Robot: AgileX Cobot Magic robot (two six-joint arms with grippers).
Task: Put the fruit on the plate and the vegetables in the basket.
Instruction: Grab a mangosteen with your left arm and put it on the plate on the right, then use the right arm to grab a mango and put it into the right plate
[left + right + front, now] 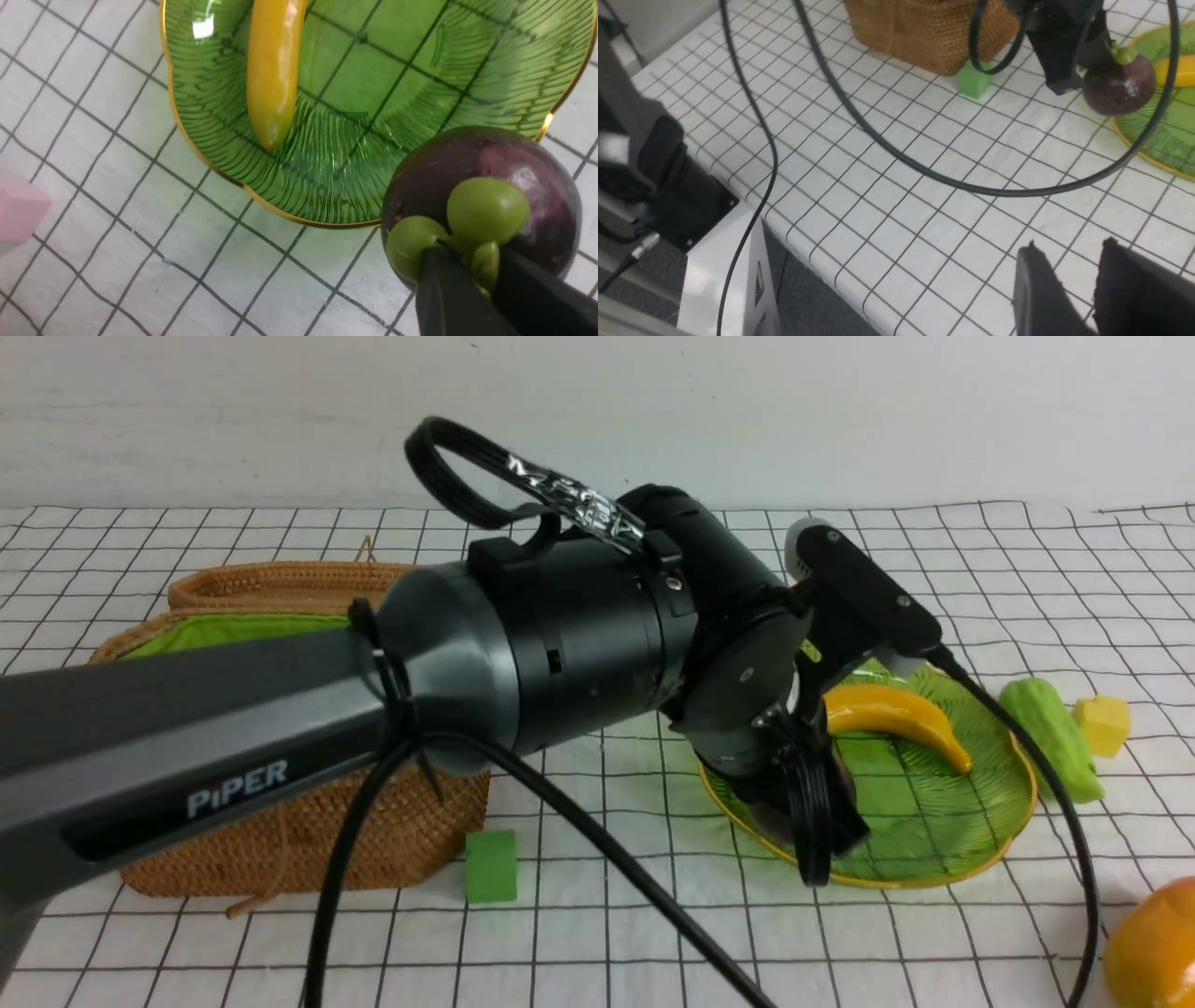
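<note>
Front view: a white cloth with a black grid [597,915] covers the table, and a plain pale wall stands behind it. The left arm [280,728] reaches across from the left. The woven basket [308,840], lined in green, stands far left with a green cube [491,866] near it. The ribbed green plate [934,821] lies to the right with the yellow banana [896,714] on it. The bumpy gourd [1055,737] and a yellow cube [1103,723] lie right of the plate, and the orange mango [1158,952] is at the near right.

Left wrist view: the left gripper [481,261] pinches the green cap of the glossy dark purple mangosteen [514,172] at the plate's rim. A pink cube [18,214] lies well apart on the cloth.

Right wrist view: the right gripper [1070,242] hangs over the near cloth, its jaws slightly apart and empty. The table's edge and a grey floor show below.
</note>
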